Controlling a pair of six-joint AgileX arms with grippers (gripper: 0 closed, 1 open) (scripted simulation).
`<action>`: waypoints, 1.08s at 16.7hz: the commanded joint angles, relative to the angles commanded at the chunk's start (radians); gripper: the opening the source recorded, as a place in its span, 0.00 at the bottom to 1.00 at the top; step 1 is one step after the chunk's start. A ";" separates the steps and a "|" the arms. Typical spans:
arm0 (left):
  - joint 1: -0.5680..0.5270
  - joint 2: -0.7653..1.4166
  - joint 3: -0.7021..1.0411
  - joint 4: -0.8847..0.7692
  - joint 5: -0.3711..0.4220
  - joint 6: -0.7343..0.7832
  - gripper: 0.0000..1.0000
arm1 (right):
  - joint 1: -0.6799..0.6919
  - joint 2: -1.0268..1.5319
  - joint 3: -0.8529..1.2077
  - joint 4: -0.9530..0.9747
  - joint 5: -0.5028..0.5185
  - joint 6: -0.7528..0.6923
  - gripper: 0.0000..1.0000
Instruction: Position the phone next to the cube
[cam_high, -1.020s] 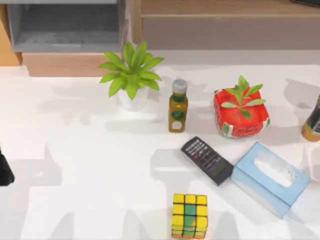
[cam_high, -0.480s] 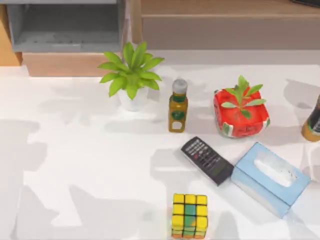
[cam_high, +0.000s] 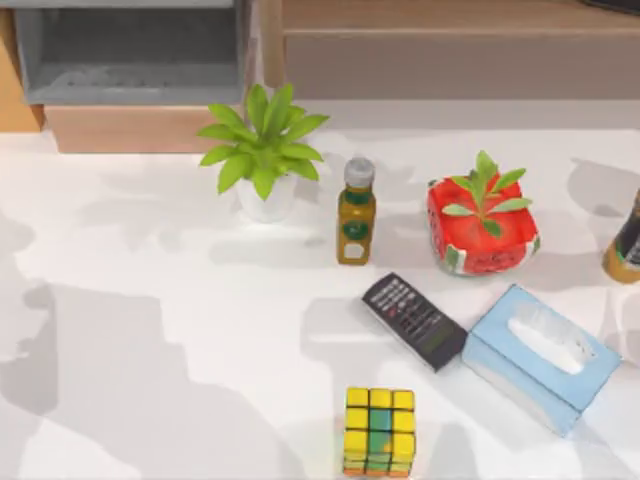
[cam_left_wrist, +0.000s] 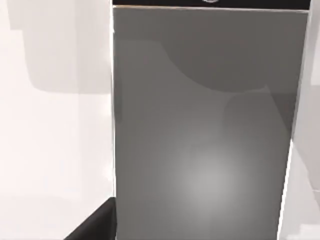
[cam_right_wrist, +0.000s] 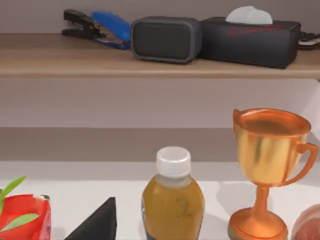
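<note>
The phone (cam_left_wrist: 200, 130), a plain flat grey slab, is very close in the left wrist view, lying against the white table. A dark part of my left gripper (cam_left_wrist: 95, 227) sits right against one long edge of it, and a curved shadow falls across its face. The cube (cam_high: 379, 431), mostly yellow with green and orange tiles, stands at the front of the table in the top view, right of centre. A dark part of my right gripper (cam_right_wrist: 97, 222) is low in the right wrist view, facing a shelf.
A black keypad handset (cam_high: 414, 320), blue tissue box (cam_high: 540, 357), red watermelon box with a plant (cam_high: 482, 228), olive bottle (cam_high: 356, 212) and potted plant (cam_high: 263, 150) stand behind the cube. A juice bottle (cam_right_wrist: 173, 200) and gold trophy (cam_right_wrist: 267, 170) stand before my right arm.
The dark tip of my left arm at the top view's left edge has gone out of that view. Large shadows have spread over the table's left half. No object has moved.
</note>
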 joint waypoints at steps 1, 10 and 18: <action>0.011 0.054 0.039 -0.027 0.000 0.019 1.00 | 0.000 0.000 0.000 0.000 0.000 0.000 1.00; 0.033 0.169 0.136 -0.087 -0.002 0.065 1.00 | 0.000 0.000 0.000 0.000 0.000 0.000 1.00; 0.039 0.247 0.062 0.063 -0.001 0.068 1.00 | 0.000 0.000 0.000 0.000 0.000 0.000 1.00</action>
